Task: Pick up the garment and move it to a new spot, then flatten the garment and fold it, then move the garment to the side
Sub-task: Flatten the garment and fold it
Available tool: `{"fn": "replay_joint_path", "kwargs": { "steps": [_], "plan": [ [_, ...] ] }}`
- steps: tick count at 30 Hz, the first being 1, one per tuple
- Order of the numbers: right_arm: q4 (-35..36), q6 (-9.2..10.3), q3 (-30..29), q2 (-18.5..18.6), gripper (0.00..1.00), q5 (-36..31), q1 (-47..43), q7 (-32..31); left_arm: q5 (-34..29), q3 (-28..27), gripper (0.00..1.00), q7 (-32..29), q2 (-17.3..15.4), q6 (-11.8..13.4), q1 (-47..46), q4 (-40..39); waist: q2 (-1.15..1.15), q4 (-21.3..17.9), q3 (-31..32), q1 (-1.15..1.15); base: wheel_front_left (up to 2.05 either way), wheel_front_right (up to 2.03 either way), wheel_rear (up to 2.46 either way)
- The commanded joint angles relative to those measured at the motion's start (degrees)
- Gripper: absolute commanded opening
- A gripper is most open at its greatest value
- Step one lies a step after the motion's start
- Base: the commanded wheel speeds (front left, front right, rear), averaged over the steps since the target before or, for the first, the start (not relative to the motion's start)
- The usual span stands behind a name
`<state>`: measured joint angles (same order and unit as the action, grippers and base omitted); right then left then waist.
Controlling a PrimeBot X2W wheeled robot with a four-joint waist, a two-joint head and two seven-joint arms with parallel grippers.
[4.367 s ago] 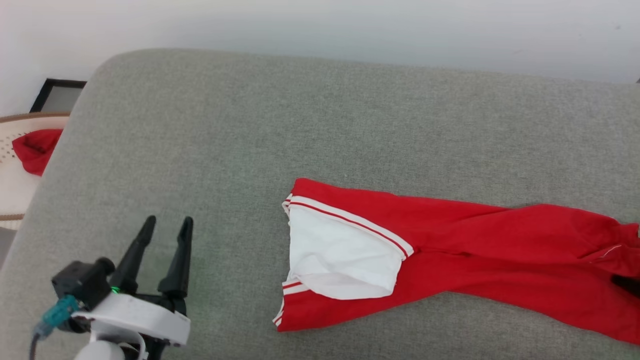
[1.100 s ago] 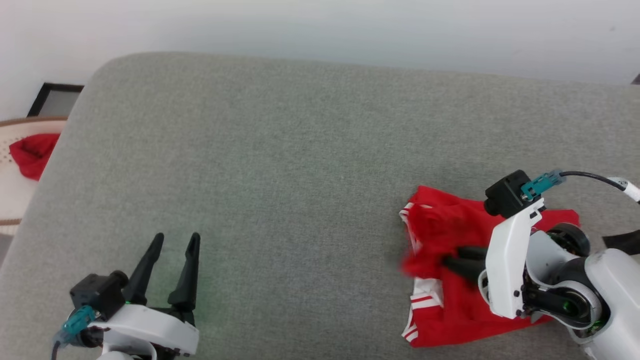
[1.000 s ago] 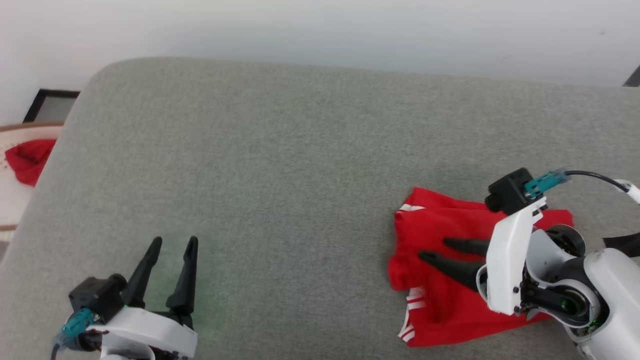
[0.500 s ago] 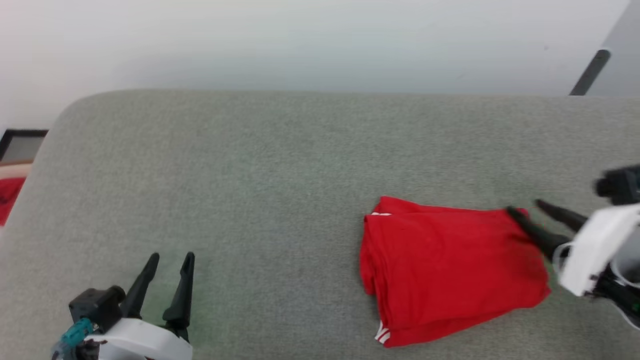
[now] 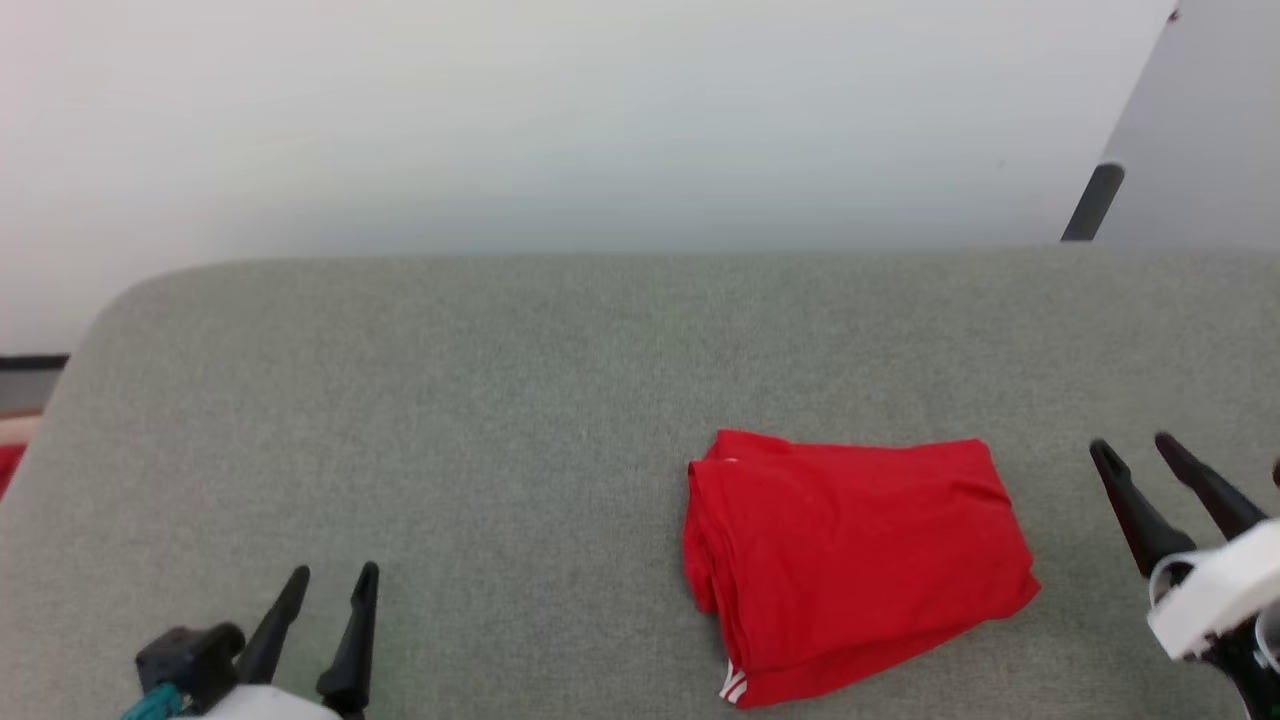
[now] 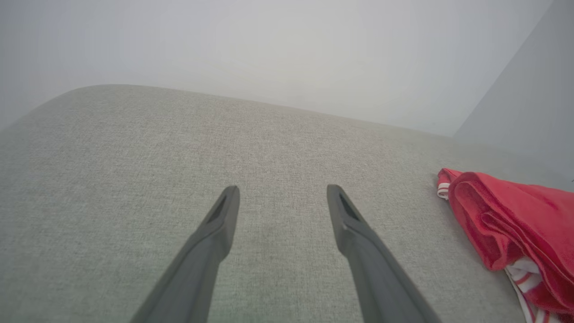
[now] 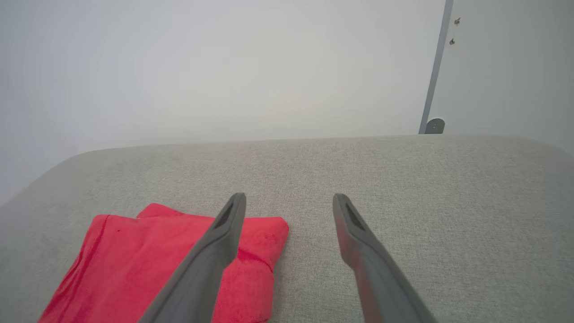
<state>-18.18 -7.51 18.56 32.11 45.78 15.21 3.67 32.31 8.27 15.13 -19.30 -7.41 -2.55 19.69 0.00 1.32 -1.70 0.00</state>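
Lying folded on the grey cushion [image 5: 500, 400], the garment [image 5: 860, 560] is flanked by the left hand [image 5: 335, 570] and right hand [image 5: 1130, 443], both spread and empty.

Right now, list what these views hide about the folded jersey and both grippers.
- Head view: the red jersey hides its sleeves and any print inside its folds.
- Left wrist view: the right edge cuts the jersey off.
- Right wrist view: a finger and the bottom edge hide part of it.
- Head view: edges crop the left gripper and right gripper behind their fingers.
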Motion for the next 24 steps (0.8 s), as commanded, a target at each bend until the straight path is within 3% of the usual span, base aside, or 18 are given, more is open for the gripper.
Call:
{"fn": "replay_joint_path", "kwargs": {
  "steps": [1,11,24],
  "plan": [
    [-0.1,0.05,-0.6,-0.1,1.00,-0.1,-1.0,0.6,0.2,-0.4,1.00,0.0,0.0,-0.1,0.8,-0.1,0.00,-0.5,1.8,0.00,0.00,0.00,0.00],
    [2.1,0.05,-5.5,-2.0,1.00,-1.7,-8.6,4.5,-1.9,-2.6,1.00,0.0,-1.2,1.1,6.5,-5.1,0.00,0.1,4.6,0.00,0.00,0.00,0.00],
    [9.3,0.05,-13.0,-4.1,1.00,-4.1,-17.0,0.9,-2.4,-3.9,1.00,-1.3,-2.7,4.5,14.5,-16.2,0.00,0.5,5.0,0.00,0.00,0.00,0.00]
  ]
}}
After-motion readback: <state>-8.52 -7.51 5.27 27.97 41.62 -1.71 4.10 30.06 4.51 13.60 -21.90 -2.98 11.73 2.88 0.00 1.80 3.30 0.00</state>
